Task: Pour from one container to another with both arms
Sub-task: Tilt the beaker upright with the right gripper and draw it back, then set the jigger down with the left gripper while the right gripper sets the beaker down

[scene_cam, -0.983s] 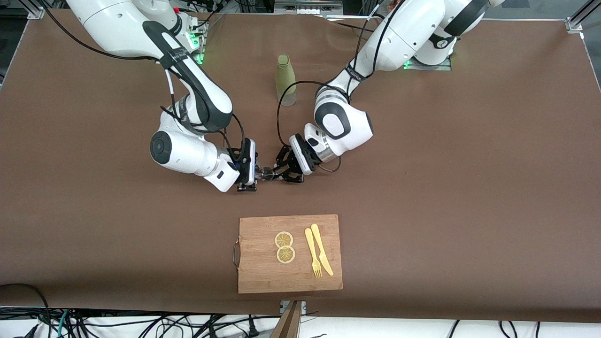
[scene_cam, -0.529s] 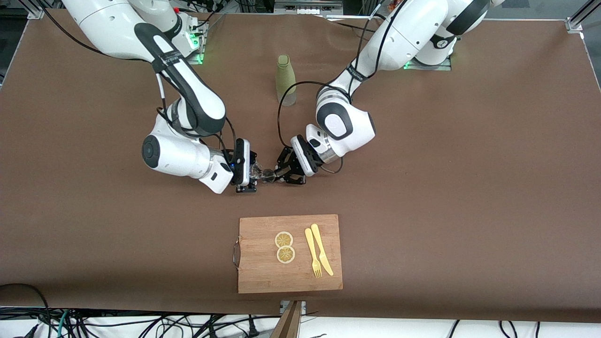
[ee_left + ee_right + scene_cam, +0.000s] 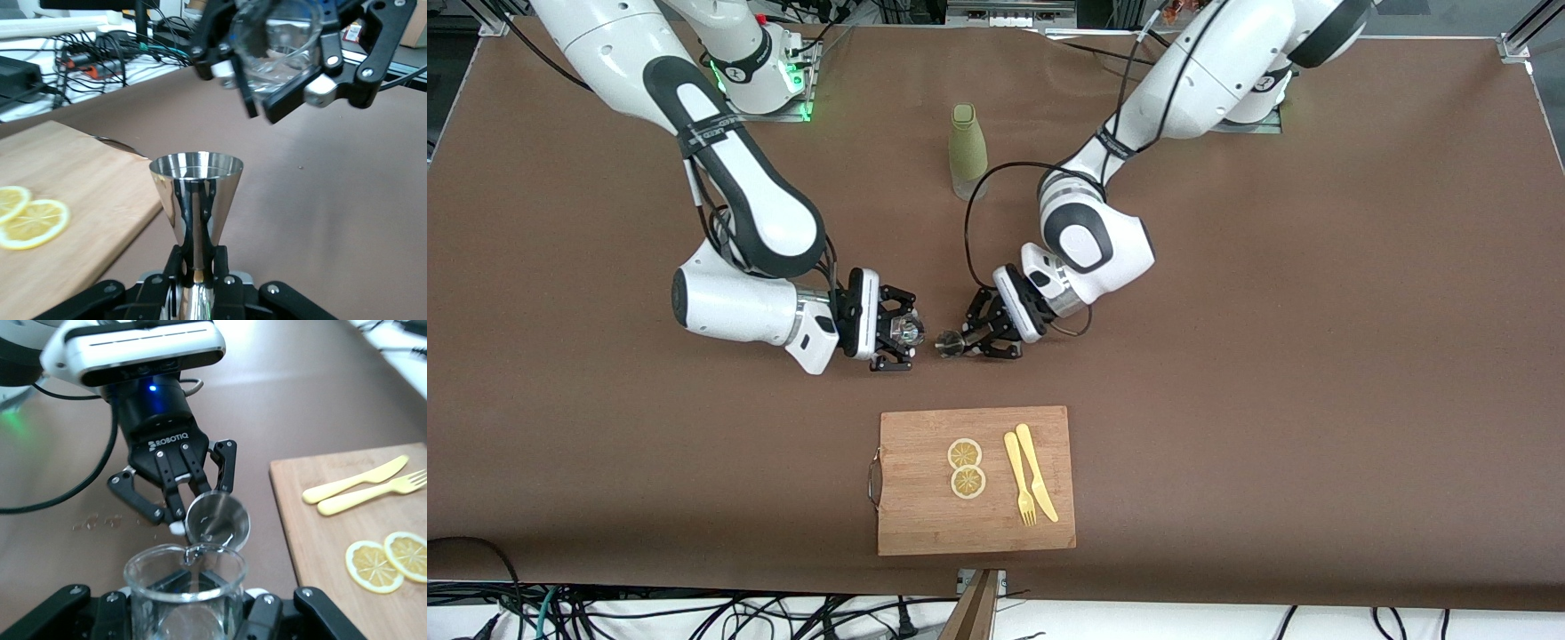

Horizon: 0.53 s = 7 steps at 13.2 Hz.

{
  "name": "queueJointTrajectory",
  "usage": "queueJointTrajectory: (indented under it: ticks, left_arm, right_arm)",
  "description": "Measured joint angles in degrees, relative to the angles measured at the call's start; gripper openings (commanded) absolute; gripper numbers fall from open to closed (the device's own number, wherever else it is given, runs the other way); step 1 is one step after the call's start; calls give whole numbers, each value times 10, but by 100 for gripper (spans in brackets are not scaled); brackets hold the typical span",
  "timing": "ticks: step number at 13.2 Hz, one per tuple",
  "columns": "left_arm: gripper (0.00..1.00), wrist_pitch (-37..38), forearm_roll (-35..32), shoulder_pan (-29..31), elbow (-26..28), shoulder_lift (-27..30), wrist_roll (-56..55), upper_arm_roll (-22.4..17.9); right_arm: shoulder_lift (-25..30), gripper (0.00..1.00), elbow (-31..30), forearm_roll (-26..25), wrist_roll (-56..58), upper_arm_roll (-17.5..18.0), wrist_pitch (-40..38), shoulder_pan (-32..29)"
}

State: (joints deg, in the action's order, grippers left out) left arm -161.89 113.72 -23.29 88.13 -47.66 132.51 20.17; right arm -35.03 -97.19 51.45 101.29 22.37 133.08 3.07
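Note:
My left gripper [image 3: 966,341] is shut on the narrow waist of the small silver jigger [image 3: 948,342], which tilts toward the tumbler over the table between the cutting board and the bottle. In the left wrist view the jigger [image 3: 195,193] rises from that gripper [image 3: 197,257], its upper cone open upward. My right gripper [image 3: 898,332] is shut on the tiny clear tumbler [image 3: 908,331], a short gap from the jigger toward the right arm's end. In the right wrist view the tumbler [image 3: 185,587] fills that gripper [image 3: 187,603], and the jigger [image 3: 217,520] sits just past its rim.
A tall olive-green bottle [image 3: 967,151] stands farther from the camera than both grippers. Nearer the camera lies a wooden cutting board [image 3: 925,524] with two lemon slices [image 3: 966,468] and a yellow fork and knife [image 3: 1030,476]. Small droplets [image 3: 100,520] spot the table.
The two grippers have drawn apart. The right gripper pulled the tumbler back toward the right arm's end, off the jigger's rim; the left gripper shifted slightly the other way with the jigger.

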Motion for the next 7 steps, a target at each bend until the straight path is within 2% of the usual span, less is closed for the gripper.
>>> queueJointTrajectory:
  ticks: [2,4,7]
  left_arm:
    - [0,17,0,59,29,14,28,32]
    - [0,64,0,122,68,31,59,54]
    - [0,206,-1,219,138,45,120,61]
  right_arm:
    - [0,5,-3,37,37,-1,-18,-13]
    - [-2,5,-15,72,86,-3,-35,-28]
    - [-10,5,-43,143,198,-21,-82,-47]
